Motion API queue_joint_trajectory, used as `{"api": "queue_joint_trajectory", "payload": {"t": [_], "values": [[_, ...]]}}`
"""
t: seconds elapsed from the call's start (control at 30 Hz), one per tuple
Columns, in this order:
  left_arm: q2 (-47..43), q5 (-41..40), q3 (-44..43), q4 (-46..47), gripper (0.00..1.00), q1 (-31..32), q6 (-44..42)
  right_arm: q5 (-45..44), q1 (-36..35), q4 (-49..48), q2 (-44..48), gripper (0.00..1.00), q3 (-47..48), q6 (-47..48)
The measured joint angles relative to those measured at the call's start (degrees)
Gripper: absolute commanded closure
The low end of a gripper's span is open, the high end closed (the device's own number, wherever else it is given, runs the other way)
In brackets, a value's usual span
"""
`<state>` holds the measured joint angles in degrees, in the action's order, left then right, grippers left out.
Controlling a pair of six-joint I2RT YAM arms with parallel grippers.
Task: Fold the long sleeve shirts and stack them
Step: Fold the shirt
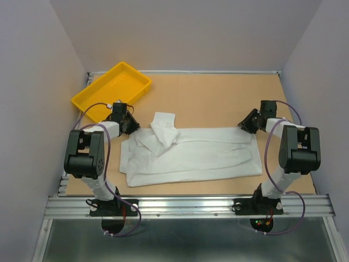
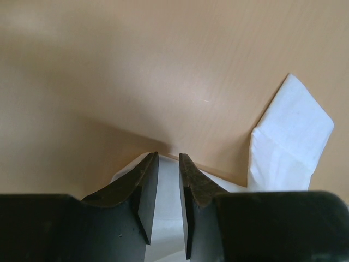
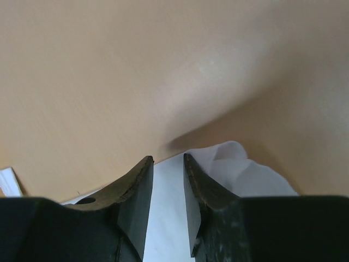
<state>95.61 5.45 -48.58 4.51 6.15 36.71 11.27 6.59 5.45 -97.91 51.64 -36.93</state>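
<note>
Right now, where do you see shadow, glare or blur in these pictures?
Top view: even light, sharp, the white shirt barely shadowing the table. Left wrist view: the left pincer is a dark shape, with a soft shadow on the table beyond it. Right wrist view: the right pincer is dark, with a diagonal shadow and a pale sheen on the table.

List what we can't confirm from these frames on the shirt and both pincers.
- Left pincer grip: left wrist shows shirt fabric in the gap; its own fingers hide any contact.
- Right pincer grip: same in right wrist.
- Buttons and collar: top external, too small, folds cover them.
- Yellow tray, near corner: top external, left arm covers it.
</note>
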Motion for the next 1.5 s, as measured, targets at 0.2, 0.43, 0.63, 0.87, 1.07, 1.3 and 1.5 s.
{"api": "queue_joint_trajectory", "payload": {"t": [0.2, 0.43, 0.63, 0.87, 1.07, 1.3, 1.5], "values": [[-1.01, 0.46, 1.22, 0.55, 0.65, -2.49, 0.85, -1.75, 4.48, -1.57, 0.04, 0.66, -0.79, -0.96], [-2.8, 0.94, 1.31, -0.74, 0.35, -4.79, -0.11, -3.43, 5.51, -1.46, 2.25, 0.62, -1.18, -0.83], [-8.92, 3.04, -2.29, -2.99, 0.03, -1.05, -5.51, -2.27, 4.87, -0.94, 11.76, 0.35, -1.2, 1.4], [-4.74, 3.8, -13.2, -2.99, 0.09, 6.62, -10.34, 1.31, 2.51, 3.41, 19.47, 0.16, -1.16, 6.12], [8.11, 2.23, -18.56, -5.55, 0.24, 9.81, -11.15, 4.81, 0.72, 8.15, 23.06, 0.15, -1.18, 8.37], [13.92, -2.21, -23.56, -8.57, 0.37, 10.36, -12.02, 7.21, -0.66, 10.16, 27.65, 0.15, -2.08, 9.62], [17.03, -5.25, -25.44, -9.49, 0.4, 12.66, -12.68, 7.65, -0.7, 12.11, 29.27, 0.15, -4.5, 9.97]]}}
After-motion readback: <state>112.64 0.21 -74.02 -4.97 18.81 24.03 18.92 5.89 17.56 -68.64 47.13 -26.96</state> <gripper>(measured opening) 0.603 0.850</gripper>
